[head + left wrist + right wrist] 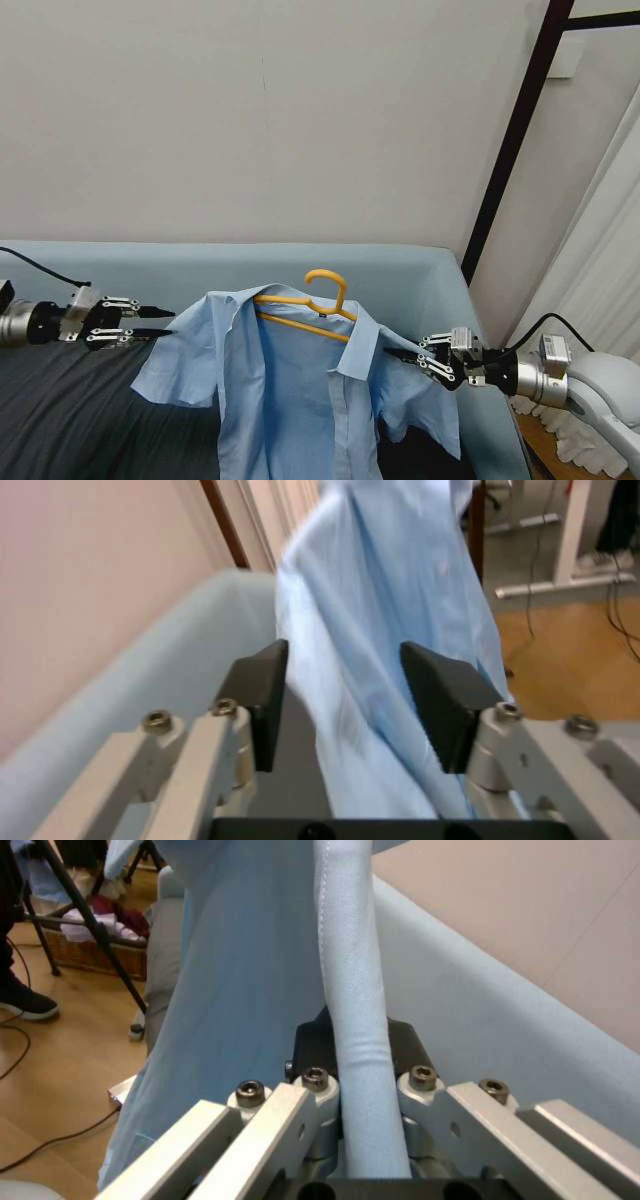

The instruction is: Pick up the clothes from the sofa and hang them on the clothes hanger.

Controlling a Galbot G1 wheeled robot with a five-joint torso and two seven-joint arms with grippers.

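A light blue short-sleeved shirt [300,390] hangs on an orange hanger [310,300], raised above the sofa [120,270]. The hanger's hook rests on nothing. My right gripper [392,352] is shut on a fold at the shirt's shoulder; in the right wrist view that rolled fold [355,990] runs between the fingers [270,1117]. My left gripper [165,323] is at the edge of the other sleeve. In the left wrist view its black pads [265,697] stand wide apart and open, with the shirt fabric [380,615] hanging between them.
The sofa has a pale blue back and a dark grey seat [70,420]. A black slanted pole [510,140] rises behind the sofa's right end, beside a white curtain [600,260]. A wooden floor [570,660] and a white stand's legs [560,577] lie beyond.
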